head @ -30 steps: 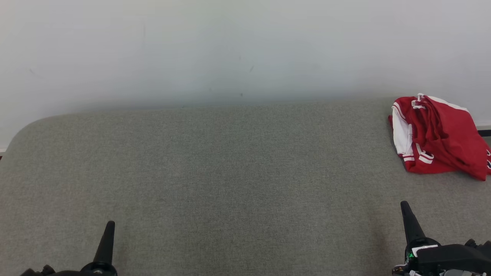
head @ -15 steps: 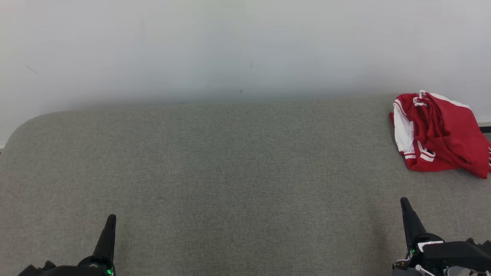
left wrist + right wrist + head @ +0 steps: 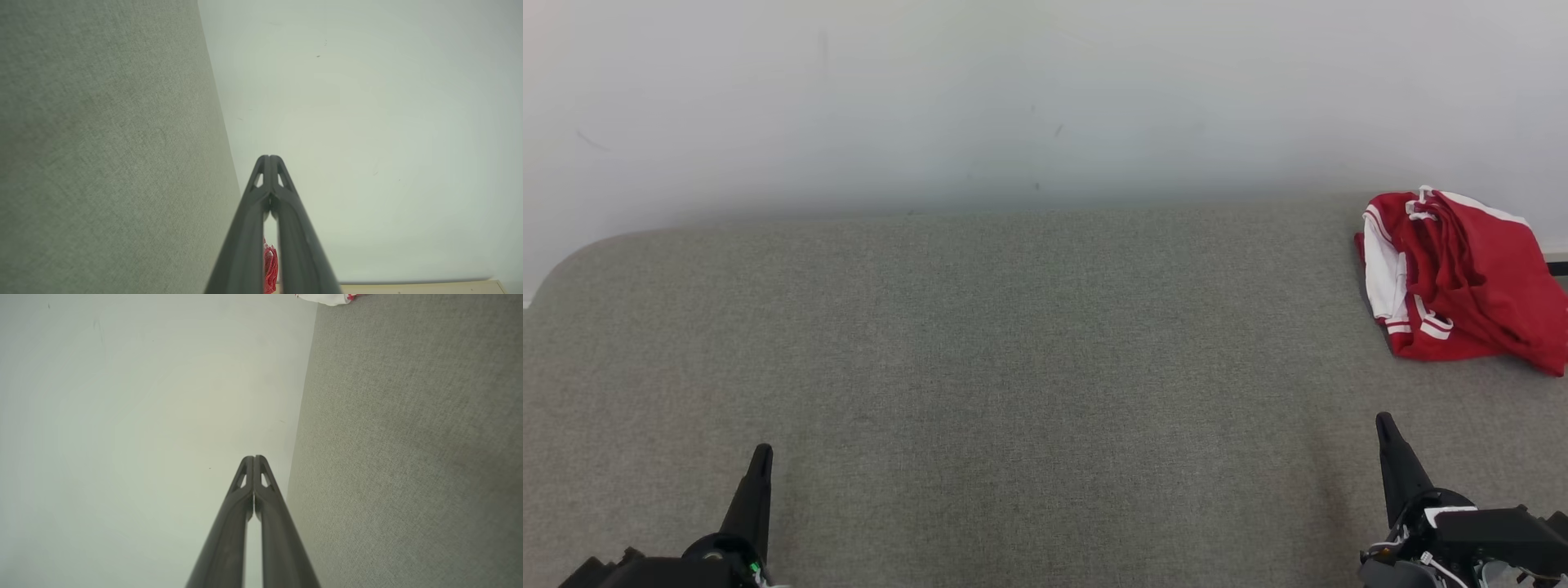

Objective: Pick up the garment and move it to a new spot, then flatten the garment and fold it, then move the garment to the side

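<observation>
Soft cloth garment [image 3: 1470,278], rough matt woven surface [image 3: 1013,367]

The garment [image 3: 1462,286], ahead and right of the right end effector [image 3: 1385,429], is bright red with a white sleeve panel and white-striped cuffs. The surface [image 3: 1029,367] under both end effectors is a speckled grey-green weave. The wall [image 3: 1013,98] beyond them is pale off-white. The left end effector [image 3: 760,461] is black, like the right.

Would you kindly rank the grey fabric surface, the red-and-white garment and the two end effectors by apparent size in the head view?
1. Grey woven fabric surface
2. Crumpled red-and-white garment
3. Dark right end effector, more body showing
4. Dark left end effector; both are nearest the camera, so unsure
</observation>
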Tool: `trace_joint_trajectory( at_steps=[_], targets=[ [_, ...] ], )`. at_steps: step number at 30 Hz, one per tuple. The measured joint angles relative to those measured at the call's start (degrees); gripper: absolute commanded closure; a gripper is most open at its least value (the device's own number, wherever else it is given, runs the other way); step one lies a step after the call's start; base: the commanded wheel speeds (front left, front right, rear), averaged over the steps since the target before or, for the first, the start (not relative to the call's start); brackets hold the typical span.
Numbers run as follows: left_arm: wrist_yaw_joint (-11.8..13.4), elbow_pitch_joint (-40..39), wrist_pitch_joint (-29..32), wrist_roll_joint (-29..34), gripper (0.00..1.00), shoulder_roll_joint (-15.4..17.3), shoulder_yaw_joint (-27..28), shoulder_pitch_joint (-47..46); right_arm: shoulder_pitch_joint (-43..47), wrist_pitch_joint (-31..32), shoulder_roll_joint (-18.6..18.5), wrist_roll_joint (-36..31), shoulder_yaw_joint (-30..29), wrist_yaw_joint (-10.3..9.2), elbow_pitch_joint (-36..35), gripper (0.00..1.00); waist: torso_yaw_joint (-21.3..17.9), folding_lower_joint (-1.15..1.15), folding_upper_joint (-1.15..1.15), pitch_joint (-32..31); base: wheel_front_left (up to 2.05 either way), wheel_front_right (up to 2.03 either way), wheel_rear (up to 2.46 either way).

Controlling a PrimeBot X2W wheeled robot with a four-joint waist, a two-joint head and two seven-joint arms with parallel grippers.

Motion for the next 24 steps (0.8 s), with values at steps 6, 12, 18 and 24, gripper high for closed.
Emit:
trace_joint_trajectory(
  at_steps=[6, 12, 18, 24],
  targets=[
    [0.0, 0.0, 0.6, -2.1, 1.0, -0.1, 0.1, -0.3, -0.4, 0.6, 0.0, 2.4, -0.2, 0.0, 0.1, 1.0, 0.0, 0.0, 0.0, 0.3, 0.0, 0.0, 0.0],
    [0.0, 0.0, 1.0, -3.7, 1.0, -0.1, 0.1, -0.6, -0.5, 0.9, 0.1, 4.2, -0.3, 0.0, 0.2, 1.0, 0.0, 0.0, 0.0, 0.5, 0.0, 0.0, 0.0],
    [0.0, 0.0, 1.0, -3.7, 1.0, -0.1, 0.2, -0.6, -0.6, 0.9, 0.1, 4.2, -0.3, 0.0, 0.2, 1.0, 0.0, 0.0, 0.0, 0.5, 0.0, 0.0, 0.0],
    [0.0, 0.0, 1.0, -3.7, 1.0, -0.1, 0.2, -0.7, -0.6, 0.9, 0.1, 4.2, -0.3, 0.0, 0.2, 1.0, 0.0, 0.0, 0.0, 0.5, 0.0, 0.0, 0.0]
  ],
)
